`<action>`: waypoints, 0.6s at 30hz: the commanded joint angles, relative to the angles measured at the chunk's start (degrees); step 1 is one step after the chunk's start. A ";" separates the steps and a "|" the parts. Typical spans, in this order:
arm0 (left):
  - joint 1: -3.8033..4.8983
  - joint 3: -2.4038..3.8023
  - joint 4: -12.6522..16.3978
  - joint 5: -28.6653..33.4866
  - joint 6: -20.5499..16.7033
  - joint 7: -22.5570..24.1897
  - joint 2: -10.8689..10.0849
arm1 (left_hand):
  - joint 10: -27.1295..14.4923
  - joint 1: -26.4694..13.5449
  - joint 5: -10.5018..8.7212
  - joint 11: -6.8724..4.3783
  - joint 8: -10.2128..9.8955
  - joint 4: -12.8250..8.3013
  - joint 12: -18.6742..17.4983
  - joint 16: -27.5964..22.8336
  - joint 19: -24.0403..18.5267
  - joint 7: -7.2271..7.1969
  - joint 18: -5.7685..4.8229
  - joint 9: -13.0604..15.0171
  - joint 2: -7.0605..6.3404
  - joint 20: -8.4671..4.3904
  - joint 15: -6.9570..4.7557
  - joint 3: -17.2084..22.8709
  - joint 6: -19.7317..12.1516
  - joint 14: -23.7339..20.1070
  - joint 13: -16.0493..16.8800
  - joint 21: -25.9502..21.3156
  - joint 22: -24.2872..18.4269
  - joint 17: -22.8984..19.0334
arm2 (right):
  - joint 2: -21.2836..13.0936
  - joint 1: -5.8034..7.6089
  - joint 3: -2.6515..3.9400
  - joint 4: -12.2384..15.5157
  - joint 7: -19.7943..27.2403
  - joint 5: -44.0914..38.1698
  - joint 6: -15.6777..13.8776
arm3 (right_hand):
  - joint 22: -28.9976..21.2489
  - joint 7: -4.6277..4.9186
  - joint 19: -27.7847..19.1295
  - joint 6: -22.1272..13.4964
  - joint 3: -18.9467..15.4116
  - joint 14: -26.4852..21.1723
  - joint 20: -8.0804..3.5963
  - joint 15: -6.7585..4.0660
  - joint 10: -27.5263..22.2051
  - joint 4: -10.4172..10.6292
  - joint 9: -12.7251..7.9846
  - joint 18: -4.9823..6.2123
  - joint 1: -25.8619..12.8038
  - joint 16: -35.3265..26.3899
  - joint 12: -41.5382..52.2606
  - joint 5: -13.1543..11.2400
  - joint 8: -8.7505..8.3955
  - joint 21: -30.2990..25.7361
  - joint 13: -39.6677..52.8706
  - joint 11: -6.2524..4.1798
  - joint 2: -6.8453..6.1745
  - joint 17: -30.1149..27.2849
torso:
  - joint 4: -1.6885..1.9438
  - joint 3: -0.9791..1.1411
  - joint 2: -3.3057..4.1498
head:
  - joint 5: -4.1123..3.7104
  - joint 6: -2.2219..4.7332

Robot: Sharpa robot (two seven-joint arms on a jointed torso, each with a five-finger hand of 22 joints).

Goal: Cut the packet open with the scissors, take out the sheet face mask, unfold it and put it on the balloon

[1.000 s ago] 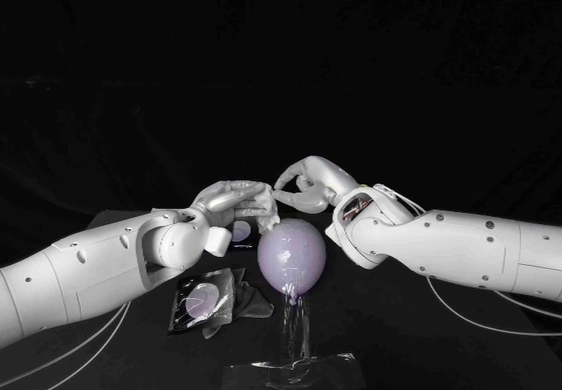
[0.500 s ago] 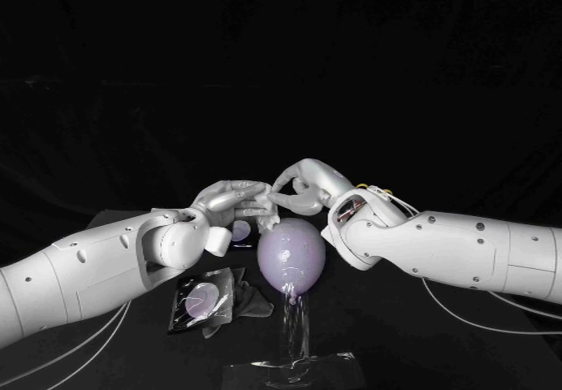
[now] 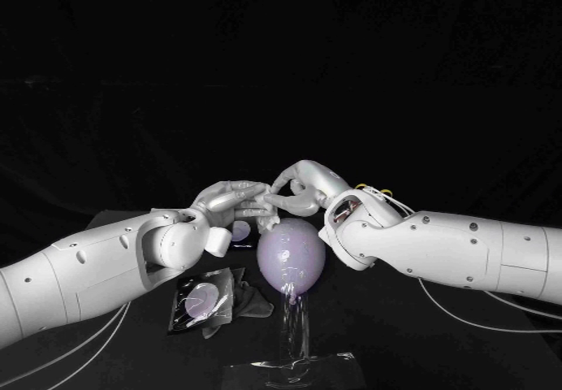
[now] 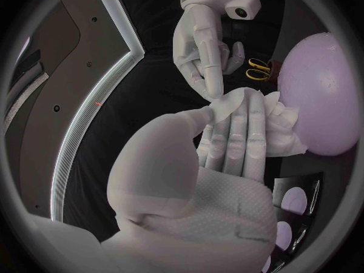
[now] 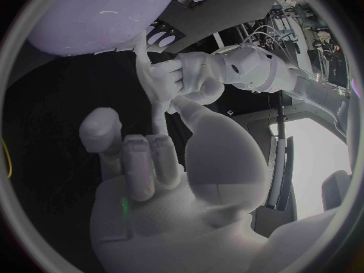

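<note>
Edging slightly inward, the right arm (image 3: pixel 451 248) still brings the right hand (image 3: pixel 302 185) against the left hand (image 3: pixel 240 199) just above the balloon (image 3: pixel 291 256). The left wrist view adds the sheet mask (image 4: pixel 281 124) bunched over the left fingers (image 4: pixel 231 145) under the thumb. Right fingertips (image 4: pixel 213 86) touch its corner, though I cannot tell whether they pinch it. The scissors (image 4: pixel 259 70) lie beyond the right hand.

Clear stand (image 3: pixel 294 335) upright on black table (image 3: pixel 404 337).
</note>
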 commanded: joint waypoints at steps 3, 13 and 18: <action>0.06 0.09 0.34 -0.59 0.57 0.24 0.18 | 0.19 -0.04 0.16 -0.08 -0.04 -0.31 0.02 0.14 -0.50 0.05 0.86 5.60 0.55 0.06 0.06 0.04 0.35 0.02 -0.08 0.41 0.13 0.07 | 0.49 -0.08 0.04 -0.27 -0.50 -0.79 0.40 | 0.15 0.07 0.01 0.51 0.00 6.08 -0.24 -0.20 5.34 0.68 0.01 -0.97 -0.64 0.20 0.02 -0.48 0.36 0.22 13.92 -0.16 0.02 15.05 | -0.01 -0.01 -0.03 | 0.01 -0.10; 0.06 0.09 0.57 -1.38 0.77 0.21 0.18 | 0.21 -0.15 0.16 -0.08 -0.11 -0.46 -0.03 0.10 -0.60 0.03 0.84 5.59 0.50 0.06 0.07 0.13 0.41 0.00 -0.10 0.52 0.22 0.08 | 0.97 -0.13 0.04 -0.79 -0.18 -0.02 -0.23 | 0.68 -0.33 0.02 0.88 1.19 6.08 -0.45 -0.48 5.48 0.95 0.28 -1.00 0.98 0.20 0.21 -0.63 0.56 0.61 14.13 -0.52 1.75 15.05 | -0.01 -0.01 0.00 | -0.01 -0.13; 0.06 0.09 0.63 -1.70 0.84 0.22 0.17 | 0.23 -0.20 0.16 -0.09 -0.14 -0.55 -0.05 0.08 -0.64 0.01 0.84 5.58 0.47 0.06 0.07 0.16 0.46 -0.01 -0.10 0.58 0.27 0.08 | 1.05 -0.14 0.04 -0.80 0.19 0.46 -0.81 | 1.55 -0.93 0.24 1.40 4.17 6.08 -0.84 -0.96 5.75 -0.50 0.79 -1.11 4.46 0.20 0.63 -2.42 1.08 1.33 14.57 -1.08 3.82 15.05 | -0.01 0.00 0.00 | -0.01 -0.13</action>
